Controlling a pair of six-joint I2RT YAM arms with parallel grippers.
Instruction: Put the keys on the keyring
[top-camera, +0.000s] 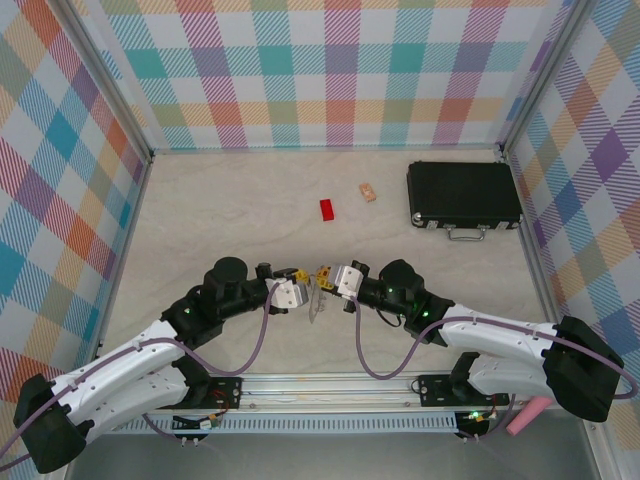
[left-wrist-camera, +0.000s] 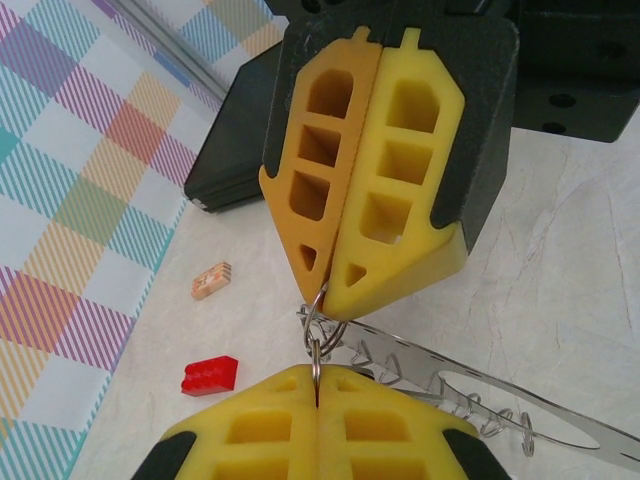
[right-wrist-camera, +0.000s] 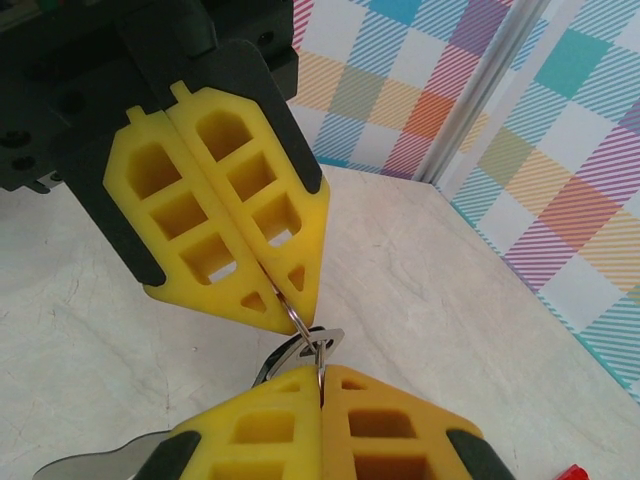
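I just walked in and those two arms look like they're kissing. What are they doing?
The two robot arms meet over the middle of the table. The left fingers and the right fingers are both shut, tip to tip, pinching a small wire loop between them. That loop sits on the edge of a long flat grey plate, which hangs from them. The key is too small to pick out for sure.

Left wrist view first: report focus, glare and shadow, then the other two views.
Left wrist: even light, red block sharp, keyring gleaming pale. Right wrist: right gripper crisp up close, no harsh glare. Top external: soft light, only faint shadows, walls splaying outward.
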